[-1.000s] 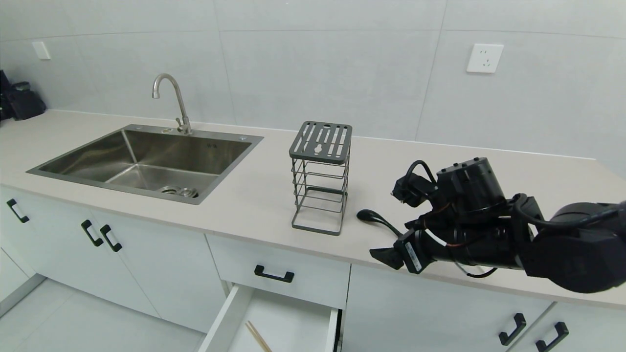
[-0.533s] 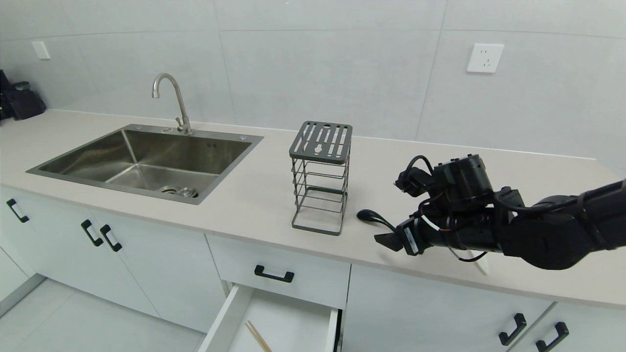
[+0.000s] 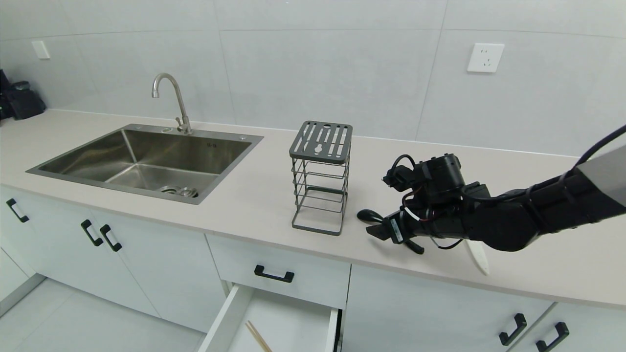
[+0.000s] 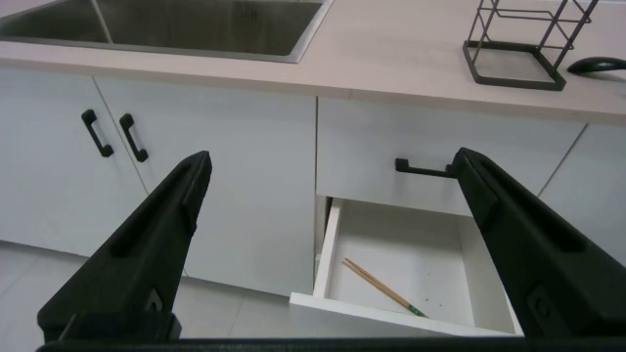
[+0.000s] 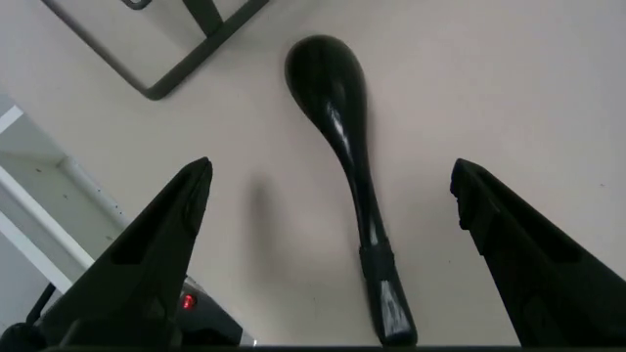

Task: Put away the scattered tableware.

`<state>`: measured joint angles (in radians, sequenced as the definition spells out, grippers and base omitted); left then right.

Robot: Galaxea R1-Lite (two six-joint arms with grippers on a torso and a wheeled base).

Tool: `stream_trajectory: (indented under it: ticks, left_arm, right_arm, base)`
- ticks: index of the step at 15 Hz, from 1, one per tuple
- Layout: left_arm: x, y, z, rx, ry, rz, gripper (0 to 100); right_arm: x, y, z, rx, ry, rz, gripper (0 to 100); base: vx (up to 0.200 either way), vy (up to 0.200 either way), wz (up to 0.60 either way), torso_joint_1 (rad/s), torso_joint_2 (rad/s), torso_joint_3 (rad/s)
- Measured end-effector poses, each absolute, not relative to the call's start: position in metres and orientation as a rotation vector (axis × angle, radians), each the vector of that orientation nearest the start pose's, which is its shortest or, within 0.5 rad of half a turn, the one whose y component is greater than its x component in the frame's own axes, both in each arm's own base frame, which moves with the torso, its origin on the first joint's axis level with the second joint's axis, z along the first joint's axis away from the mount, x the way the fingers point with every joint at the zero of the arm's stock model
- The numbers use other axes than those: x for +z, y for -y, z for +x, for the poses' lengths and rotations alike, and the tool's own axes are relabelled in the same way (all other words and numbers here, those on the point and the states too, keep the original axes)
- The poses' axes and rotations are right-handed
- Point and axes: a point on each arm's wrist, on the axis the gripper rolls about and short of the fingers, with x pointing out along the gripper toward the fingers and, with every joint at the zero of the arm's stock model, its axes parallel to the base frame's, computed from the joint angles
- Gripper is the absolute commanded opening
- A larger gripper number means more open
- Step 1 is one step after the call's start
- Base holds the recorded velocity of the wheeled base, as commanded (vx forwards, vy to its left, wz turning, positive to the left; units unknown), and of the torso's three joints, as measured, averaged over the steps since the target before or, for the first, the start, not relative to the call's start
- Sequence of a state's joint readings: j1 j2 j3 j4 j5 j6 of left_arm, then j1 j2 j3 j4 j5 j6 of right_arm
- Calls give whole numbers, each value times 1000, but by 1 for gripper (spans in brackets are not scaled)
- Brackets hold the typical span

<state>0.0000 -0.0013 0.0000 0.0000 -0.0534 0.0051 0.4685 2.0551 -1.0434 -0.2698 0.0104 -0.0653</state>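
Right claw (image 5: 328, 171) wide open, arm (image 3: 513, 220) outstretched; left claw (image 4: 333, 166) likewise open.

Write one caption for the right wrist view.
Open right hand above a black spoon lying on the countertop, near a wire rack.

Spoon (image 5: 352, 156) glossy black plastic; rack (image 3: 319, 157) matt dark metal; sink (image 3: 181, 151) brushed steel.

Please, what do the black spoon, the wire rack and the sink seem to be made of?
The black spoon looks like glossy plastic or lacquered wood: soft highlights run along its bowl and handle. The wire rack seems to be metal with a dark grey matt coating, judging by its thin straight rods and slotted top plate. The sink looks like brushed stainless steel, with dull grey reflections.
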Motion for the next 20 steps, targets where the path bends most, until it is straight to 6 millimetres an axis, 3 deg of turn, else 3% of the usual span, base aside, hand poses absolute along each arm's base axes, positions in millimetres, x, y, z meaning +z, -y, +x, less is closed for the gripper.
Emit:
stream_trajectory:
  ticks: [6, 7, 15, 20]
  left_arm:
    - [75, 1, -23, -54, 1, 5, 100]
    - [75, 1, -23, -54, 1, 5, 100]
    - [75, 1, -23, -54, 1, 5, 100]
    - [75, 1, -23, -53, 1, 5, 100]
  right_arm:
    - [68, -173, 343, 468, -757, -221, 100]
    - [67, -175, 345, 465, -758, -213, 0]
    - [55, -174, 346, 454, -790, -215, 0]
    - [67, -165, 338, 437, -781, -213, 0]
  base:
    - [0, 0, 0, 0, 0, 0]
    - [0, 0, 0, 0, 0, 0]
    - [0, 0, 0, 0, 0, 0]
    - [0, 0, 0, 0, 0, 0]
